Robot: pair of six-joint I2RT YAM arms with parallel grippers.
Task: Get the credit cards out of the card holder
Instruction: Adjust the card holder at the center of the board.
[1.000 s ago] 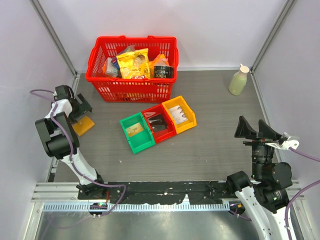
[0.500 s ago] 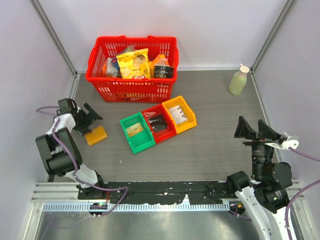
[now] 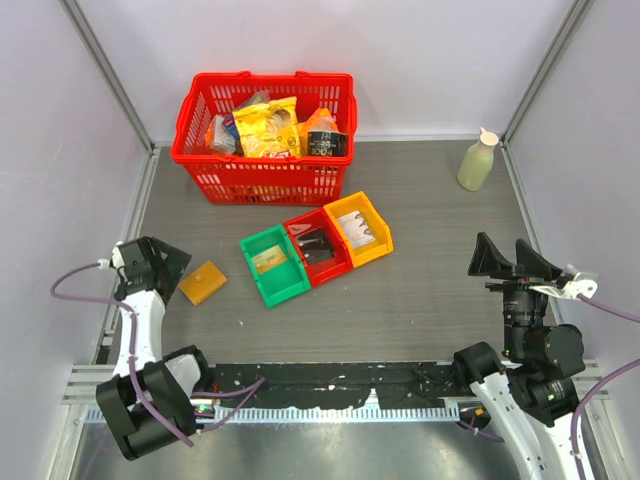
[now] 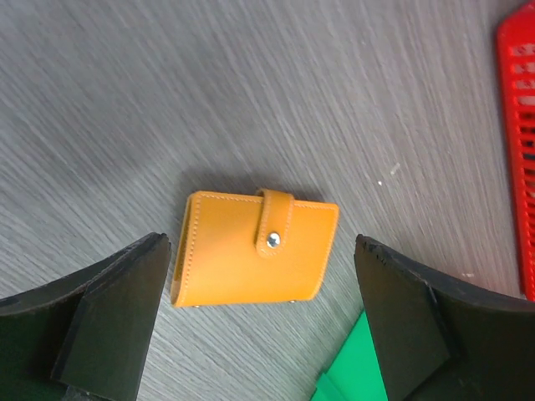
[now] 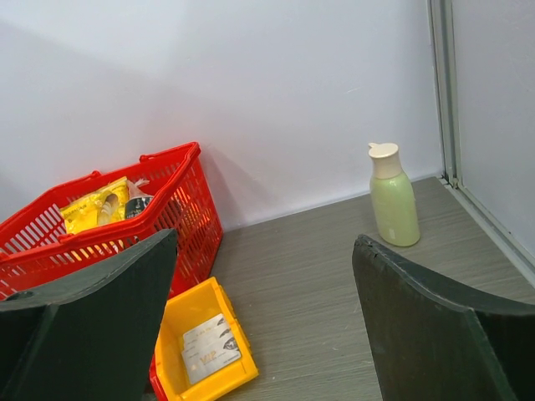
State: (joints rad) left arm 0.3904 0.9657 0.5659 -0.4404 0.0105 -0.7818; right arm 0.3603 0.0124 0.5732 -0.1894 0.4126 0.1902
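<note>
The card holder (image 3: 203,282) is a flat tan-orange wallet lying closed on the table at the left, its tab snapped shut. In the left wrist view it (image 4: 251,251) lies flat between and below my open fingers. My left gripper (image 3: 168,268) is open and empty, just left of the holder and apart from it. Whitish credit cards (image 5: 209,347) lie in the yellow bin (image 3: 358,228), and a cream card (image 3: 268,262) lies in the green bin. My right gripper (image 3: 508,262) is open and empty, raised at the right, far from the holder.
A red basket (image 3: 265,120) of groceries stands at the back. Green (image 3: 273,265), red (image 3: 318,247) and yellow bins sit in a row mid-table. A pale green bottle (image 3: 477,160) stands at the back right. Walls close in on both sides.
The card holder has shifted right and nearer from the left edge. My left arm has swung down toward the near left. The right arm has not moved.
</note>
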